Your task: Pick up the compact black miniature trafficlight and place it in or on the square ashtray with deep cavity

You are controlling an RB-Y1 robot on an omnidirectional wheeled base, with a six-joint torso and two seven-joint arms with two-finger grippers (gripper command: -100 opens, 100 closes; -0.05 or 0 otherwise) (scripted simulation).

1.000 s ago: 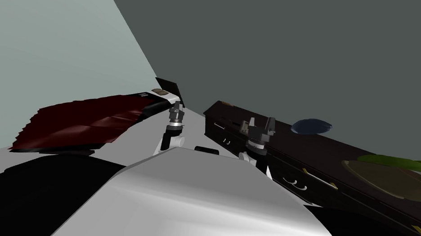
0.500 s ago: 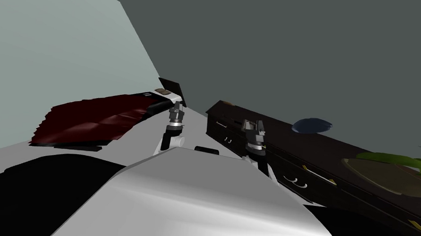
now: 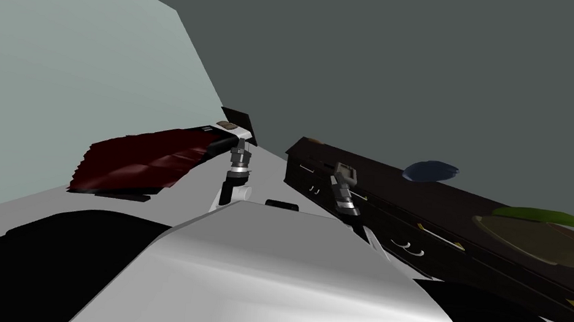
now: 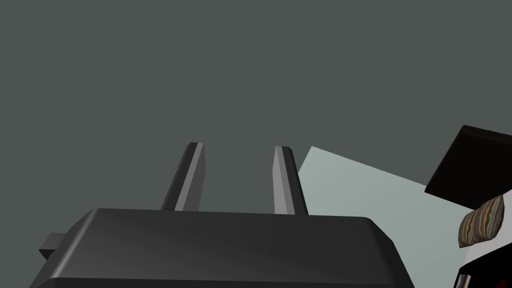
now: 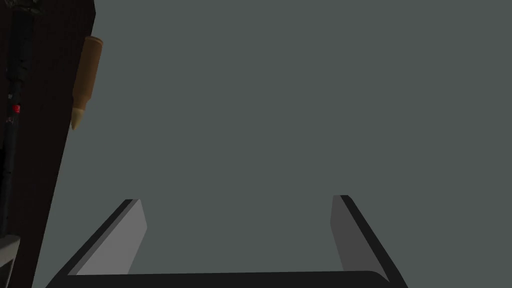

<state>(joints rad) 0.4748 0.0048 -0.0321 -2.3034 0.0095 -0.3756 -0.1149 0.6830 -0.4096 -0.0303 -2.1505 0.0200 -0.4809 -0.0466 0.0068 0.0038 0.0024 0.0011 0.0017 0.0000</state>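
My right gripper (image 3: 343, 169), at the centre of the head frame, shows against the dark sideboard (image 3: 401, 193), its fingers wide apart and empty. The black trafficlight (image 5: 15, 100) lies on the sideboard top beside a brass bullet (image 5: 86, 75), off to one side of those fingers. My left gripper (image 3: 242, 144), centre-left, is also parted.

Colour record: dark furniture, grey wall (image 3: 377, 62).
Cabinet (image 3: 401, 186) near-black brown, pale handles; bed cover (image 3: 150, 161) dark red; rounded item (image 3: 431, 171) dark blue; plant leaves (image 3: 541, 217) green; cushion (image 4: 481, 227) striped brown, orange and grey; bullet-shaped piece (image 5: 86, 70) tan; right gripper (image 5: 237, 198) fingers grey, body black.
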